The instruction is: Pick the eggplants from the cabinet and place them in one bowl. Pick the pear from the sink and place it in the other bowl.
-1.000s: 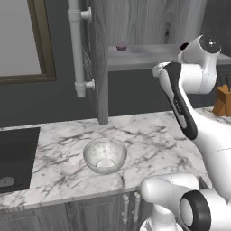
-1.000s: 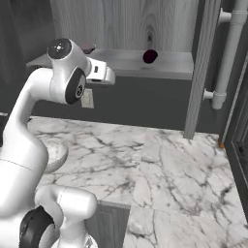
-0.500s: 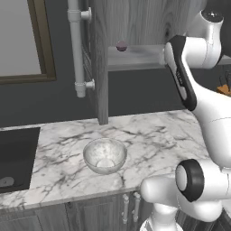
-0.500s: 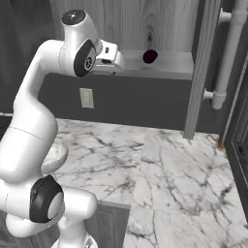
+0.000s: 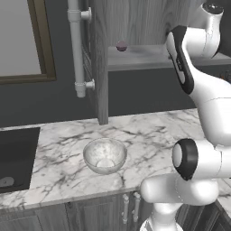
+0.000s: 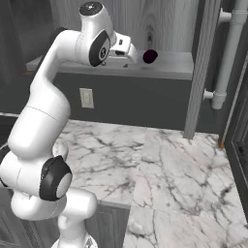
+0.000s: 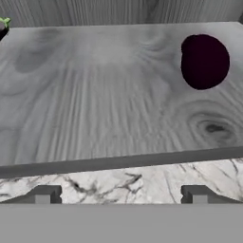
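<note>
On the cabinet (image 5: 101,63) shelf, left base view: one eggplant (image 5: 121,45) sits toward the shelf's back edge, close to the open door. The arm reaches up to the shelf at the right. Below, the pale speckled bowl (image 5: 104,155) stands on the marble worktop (image 5: 149,131), toward its front edge and nearer the sink (image 5: 16,155) at the left end.

Right base view: the gripper (image 6: 127,54) is at shelf height, pointing along the shelf toward the eggplant (image 6: 150,56), near it but apart. The cabinet door (image 6: 199,68) stands edge-on to the right.

Hand view: the fingertips (image 7: 43,194) stand wide apart with nothing between them, over the shelf's front edge. The eggplant (image 7: 204,61) lies toward the far right of the shelf. A second dark item with a green bit (image 7: 4,26) shows at the far left corner, mostly cut off.
</note>
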Motion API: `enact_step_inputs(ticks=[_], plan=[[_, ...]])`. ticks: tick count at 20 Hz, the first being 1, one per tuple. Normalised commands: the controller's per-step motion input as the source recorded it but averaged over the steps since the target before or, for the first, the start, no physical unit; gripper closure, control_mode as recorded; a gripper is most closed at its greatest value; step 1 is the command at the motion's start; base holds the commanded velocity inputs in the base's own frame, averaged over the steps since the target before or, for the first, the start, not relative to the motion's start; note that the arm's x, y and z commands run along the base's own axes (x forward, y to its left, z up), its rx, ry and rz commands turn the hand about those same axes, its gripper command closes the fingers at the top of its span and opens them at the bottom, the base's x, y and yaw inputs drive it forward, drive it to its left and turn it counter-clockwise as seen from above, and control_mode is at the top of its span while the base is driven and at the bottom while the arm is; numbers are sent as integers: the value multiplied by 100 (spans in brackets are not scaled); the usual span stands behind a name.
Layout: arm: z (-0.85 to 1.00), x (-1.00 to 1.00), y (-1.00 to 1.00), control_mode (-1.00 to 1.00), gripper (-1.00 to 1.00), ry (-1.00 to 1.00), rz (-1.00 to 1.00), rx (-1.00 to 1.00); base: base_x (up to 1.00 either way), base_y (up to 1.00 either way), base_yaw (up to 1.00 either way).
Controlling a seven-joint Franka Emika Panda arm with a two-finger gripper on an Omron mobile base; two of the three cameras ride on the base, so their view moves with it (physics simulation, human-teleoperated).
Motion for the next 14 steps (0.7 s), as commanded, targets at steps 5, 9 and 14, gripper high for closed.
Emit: enact_step_inputs(ticks=[5,9,14], plan=[[0,39,-16,-100,-100,-22,0,2,0,0,0],[0,50,-18,-100,-100,-13,0,1,0,0,0],[9,46,-25,-100,-100,-2,0,0,0,0,0]])
